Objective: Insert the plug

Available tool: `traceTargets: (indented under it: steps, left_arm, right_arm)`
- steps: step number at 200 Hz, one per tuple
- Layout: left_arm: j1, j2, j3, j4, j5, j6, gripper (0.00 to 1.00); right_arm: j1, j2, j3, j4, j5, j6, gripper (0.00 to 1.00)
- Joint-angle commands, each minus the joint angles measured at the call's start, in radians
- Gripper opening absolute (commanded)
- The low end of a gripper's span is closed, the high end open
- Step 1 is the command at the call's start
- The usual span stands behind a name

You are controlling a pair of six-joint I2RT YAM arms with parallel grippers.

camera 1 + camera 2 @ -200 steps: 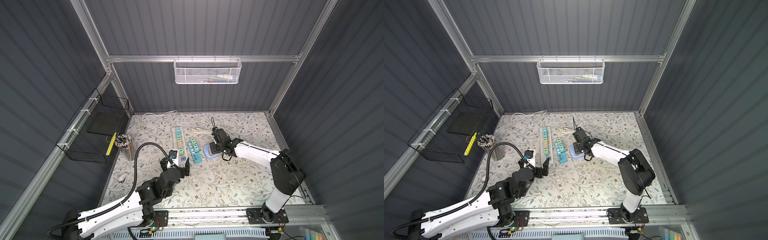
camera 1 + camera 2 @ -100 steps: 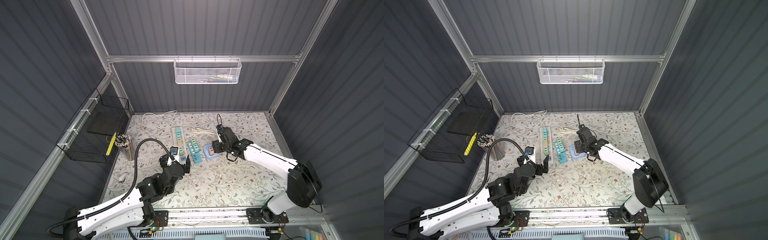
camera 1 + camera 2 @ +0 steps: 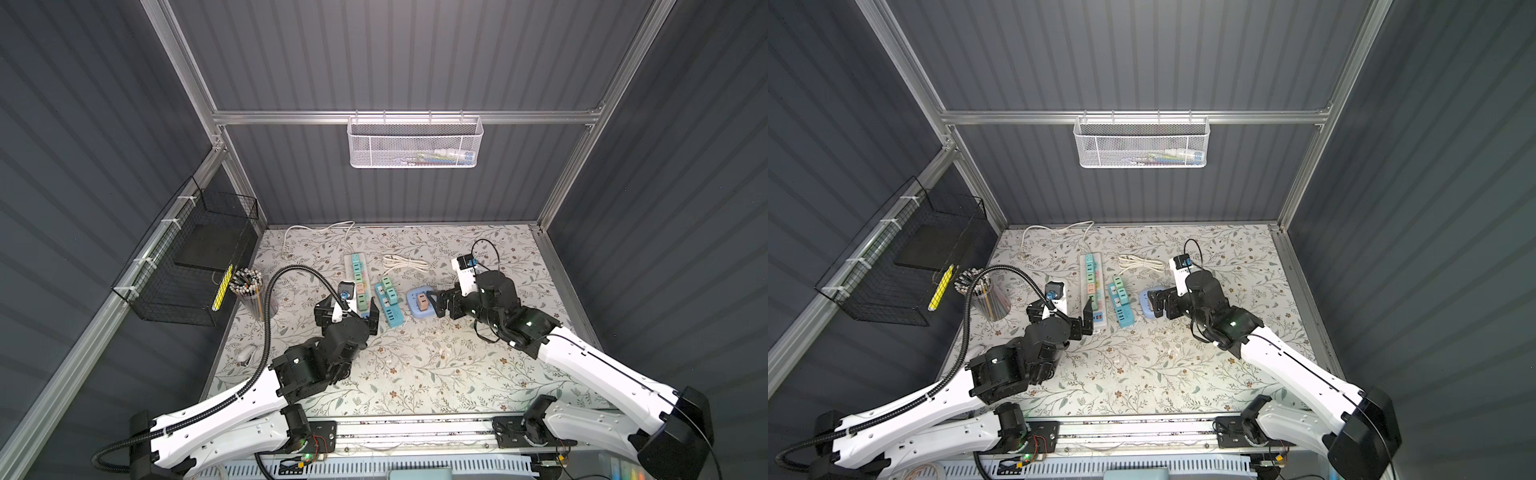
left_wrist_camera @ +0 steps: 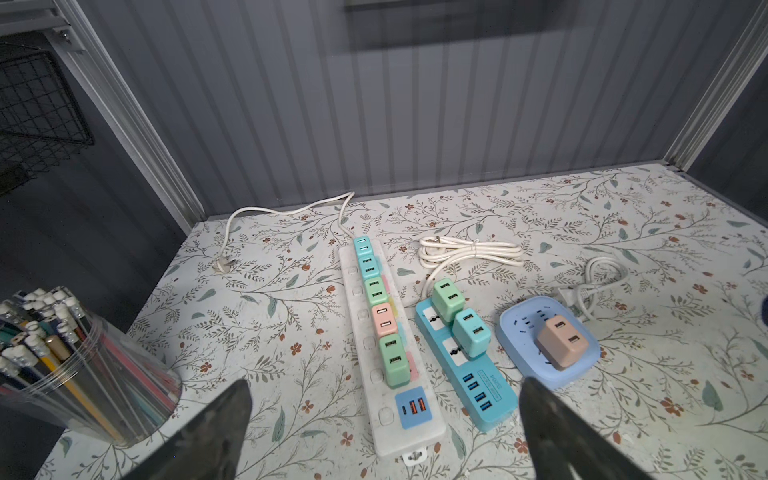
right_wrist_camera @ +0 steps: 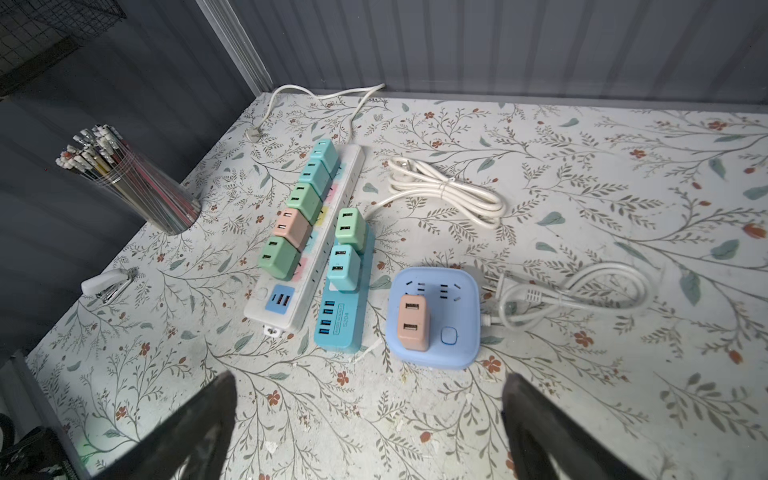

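Seemingly done; in both top views the right gripper (image 3: 434,304) gapes empty just beside the blue socket block (image 3: 417,314), tan plug (image 3: 422,300) standing in it; left wrist: left gripper (image 4: 382,384) spread wide, empty, near the white strip (image 4: 384,432); right wrist: seating depth unclear; a finger passing close could clip the plug and rock it loose.

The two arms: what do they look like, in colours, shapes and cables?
Both the left arm and the right arm have white links and black joints. A black ribbed hose arches along the left arm; a thin black cable loops at the right wrist. A small green light glows on the right arm. The fingers are black and tapered.
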Motion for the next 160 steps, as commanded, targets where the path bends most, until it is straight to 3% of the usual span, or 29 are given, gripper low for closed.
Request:
traceTargets:
  steps: [1,15,42,66,90,115,160]
  left_arm:
    - [0.0,0.018,-0.105,0.208,0.004,0.197,1.0]
    - [0.0,0.034,-0.158,0.287,0.023,0.274,1.0]
    - [0.008,0.078,-0.247,0.467,0.024,0.377,1.0]
    - [0.063,0.085,-0.343,0.649,0.064,0.367,1.0]
    - [0.16,0.069,-0.412,0.758,0.144,0.379,1.0]
    - [0.268,0.076,-0.418,0.764,0.204,0.366,1.0]
    - [0.522,0.188,-0.435,0.87,0.394,0.335,1.0]
  right_arm:
    - [0.002,0.03,-0.036,0.047,0.017,0.012,0.99]
    - [0.0,0.065,-0.026,0.028,0.046,-0.003,0.99]
    - [-0.025,0.061,-0.054,0.088,-0.001,-0.076,0.99]
    - [-0.062,0.044,-0.085,0.101,-0.016,-0.065,0.99]
    - [-0.082,-0.006,-0.126,0.116,-0.037,-0.056,0.99]
    - [-0.094,-0.038,-0.14,0.091,-0.033,-0.053,0.99]
    - [-0.111,-0.082,-0.148,0.061,-0.028,-0.047,0.99]
